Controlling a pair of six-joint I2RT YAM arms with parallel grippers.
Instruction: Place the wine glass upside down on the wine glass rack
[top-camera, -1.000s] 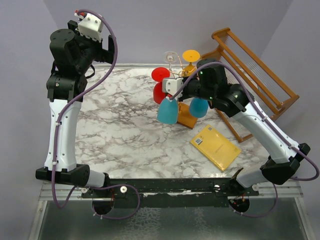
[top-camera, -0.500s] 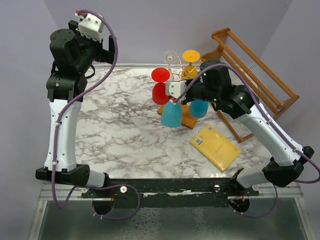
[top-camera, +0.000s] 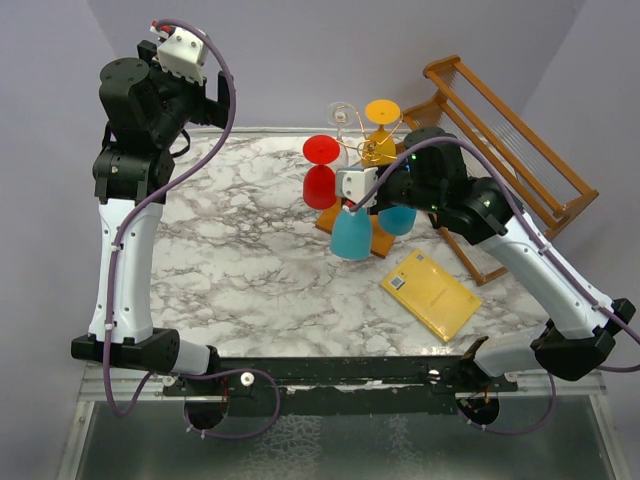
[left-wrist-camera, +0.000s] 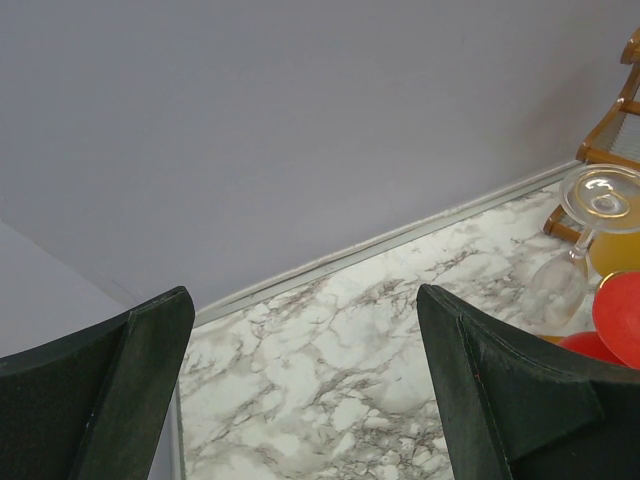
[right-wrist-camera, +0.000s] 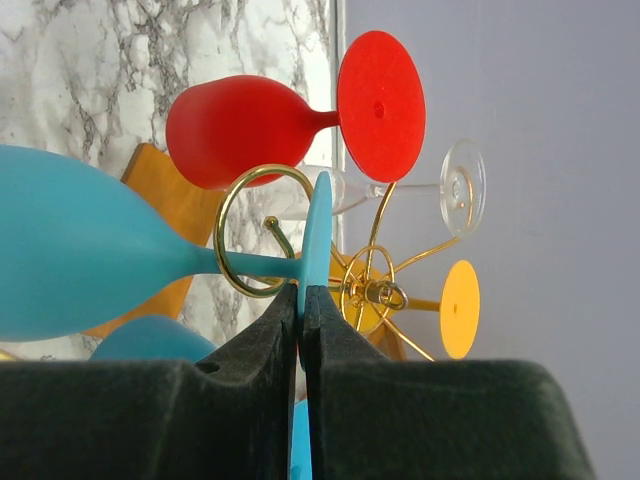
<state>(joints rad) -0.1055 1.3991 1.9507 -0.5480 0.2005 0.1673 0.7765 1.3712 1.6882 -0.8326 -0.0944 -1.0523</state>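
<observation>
Rack: the wine glass rack (top-camera: 365, 150) carries a red glass (top-camera: 320, 180), a clear glass (top-camera: 342, 115) and a yellow-footed glass (top-camera: 383, 112), all inverted.
Wine glass: blue wine glass (top-camera: 351, 232), bowl down, stem inside a gold ring (right-wrist-camera: 250, 245) of the rack.
Right tool (right-wrist-camera: 302, 305): pinching the blue foot.
Left tool (left-wrist-camera: 300, 400): spread, well apart from the rack.

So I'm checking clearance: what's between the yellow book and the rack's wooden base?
Only bare marble table separates the yellow book from the rack's wooden base, per the top view.
</observation>
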